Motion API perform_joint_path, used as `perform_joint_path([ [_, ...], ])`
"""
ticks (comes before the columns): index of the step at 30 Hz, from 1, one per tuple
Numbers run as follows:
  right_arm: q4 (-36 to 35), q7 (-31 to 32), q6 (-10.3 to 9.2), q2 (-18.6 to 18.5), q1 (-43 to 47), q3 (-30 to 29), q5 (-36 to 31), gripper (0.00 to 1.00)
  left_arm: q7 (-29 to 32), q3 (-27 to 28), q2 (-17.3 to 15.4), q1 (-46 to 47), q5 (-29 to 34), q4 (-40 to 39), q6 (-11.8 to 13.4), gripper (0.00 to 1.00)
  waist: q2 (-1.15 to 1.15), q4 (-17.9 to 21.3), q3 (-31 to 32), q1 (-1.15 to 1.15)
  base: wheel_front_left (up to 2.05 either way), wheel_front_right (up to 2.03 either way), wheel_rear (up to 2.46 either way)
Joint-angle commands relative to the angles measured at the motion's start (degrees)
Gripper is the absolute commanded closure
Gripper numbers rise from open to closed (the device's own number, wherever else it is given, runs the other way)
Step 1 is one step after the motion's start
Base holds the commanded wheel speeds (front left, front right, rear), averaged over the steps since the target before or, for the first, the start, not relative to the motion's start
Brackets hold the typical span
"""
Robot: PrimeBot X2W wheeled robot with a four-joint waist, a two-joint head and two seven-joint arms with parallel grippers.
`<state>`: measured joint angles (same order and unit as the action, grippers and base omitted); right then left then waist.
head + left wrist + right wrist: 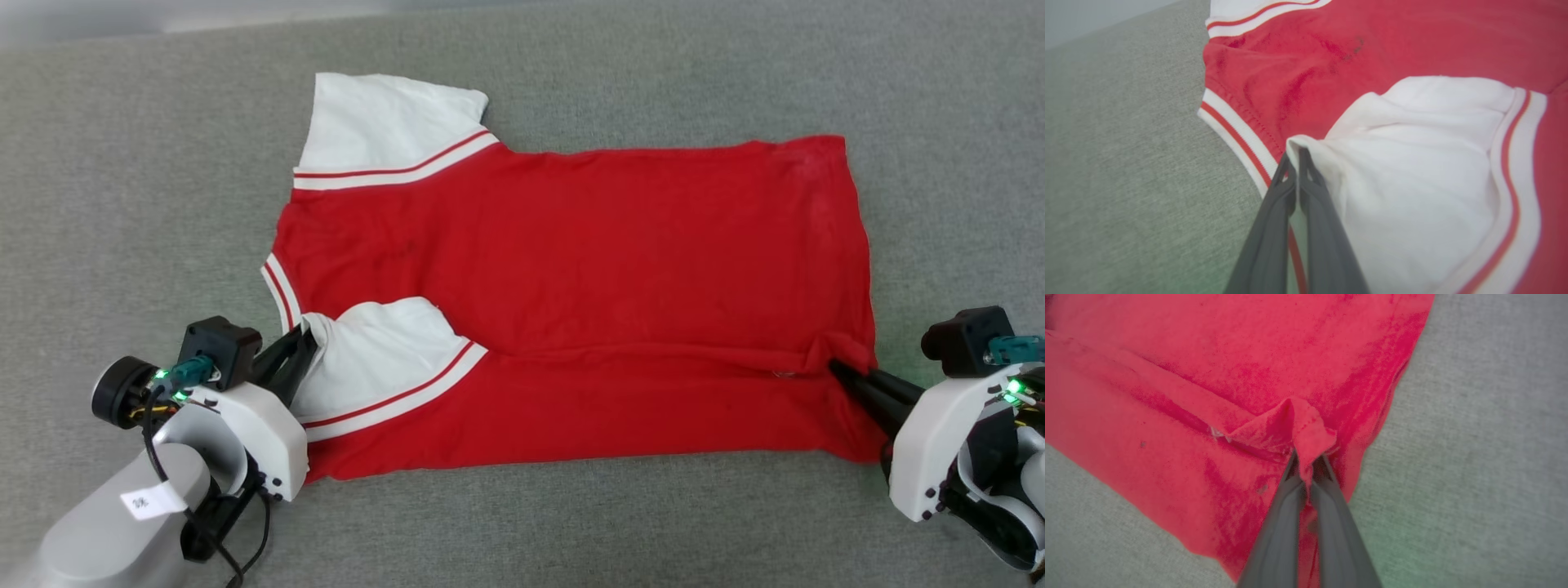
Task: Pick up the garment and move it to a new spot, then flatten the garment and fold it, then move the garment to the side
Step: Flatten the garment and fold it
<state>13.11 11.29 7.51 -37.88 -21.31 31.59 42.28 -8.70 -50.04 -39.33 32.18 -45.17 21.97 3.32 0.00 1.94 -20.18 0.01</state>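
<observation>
Red garment (620,245) lies spread on the grey-fabric table (571,523). Its collar (279,290) end points to the robot's left and its hem (853,245) to the right. The near long edge is folded up over the body, leaving a crease along the near side. The near sleeve (375,351) is white with a red stripe and sits on top of the red cloth. The far sleeve (384,122) lies flat on the table at the far left corner.

Left gripper (298,343) is at the near left, just beside the striped collar trim. Its jaws are clamped on the edge of the near sleeve. In the left wrist view the fingers (1274,228) are almost together, with white cloth pinched between the tips.

Right gripper (841,369) is at the near right, by the hem end. Its jaws are clenched on a bunched bit of red cloth there. In the right wrist view a small peak of fabric stands up over the fingertips (1290,473). Wrinkles run from the pinch back along the fold. Both grippers sit low against the cloth, well apart, one at each end of the fold.
</observation>
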Motion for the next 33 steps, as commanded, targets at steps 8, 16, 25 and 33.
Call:
perform_joint_path([
  [8,-3.98,-3.28,-0.04,-1.81,2.05,-2.95,-0.3,0.0,-1.23,0.62,-2.72,2.84,2.06,-0.79,-0.04,0.0,0.0,-1.99,6.43,-0.01,0.0,0.0,0.0],
  [16,-7.44,-1.82,-0.03,-1.93,4.36,-6.28,-1.46,0.0,8.09,1.27,-7.19,7.25,-0.97,-8.33,-2.56,0.0,0.0,-3.14,8.93,-0.01,0.0,0.0,0.0],
  [25,-9.53,0.29,-0.03,-1.0,5.18,-8.45,-2.71,0.0,32.12,-1.77,-9.54,11.66,-9.77,-12.91,-6.16,0.0,0.0,-3.69,9.32,-0.01,0.0,0.0,0.0],
  [33,-10.44,2.47,-0.03,0.58,5.56,-8.54,-2.81,0.0,50.25,-5.28,-10.49,12.33,-18.01,-12.97,-7.13,0.0,0.0,-2.76,8.01,-0.01,0.0,0.0,0.0],
])
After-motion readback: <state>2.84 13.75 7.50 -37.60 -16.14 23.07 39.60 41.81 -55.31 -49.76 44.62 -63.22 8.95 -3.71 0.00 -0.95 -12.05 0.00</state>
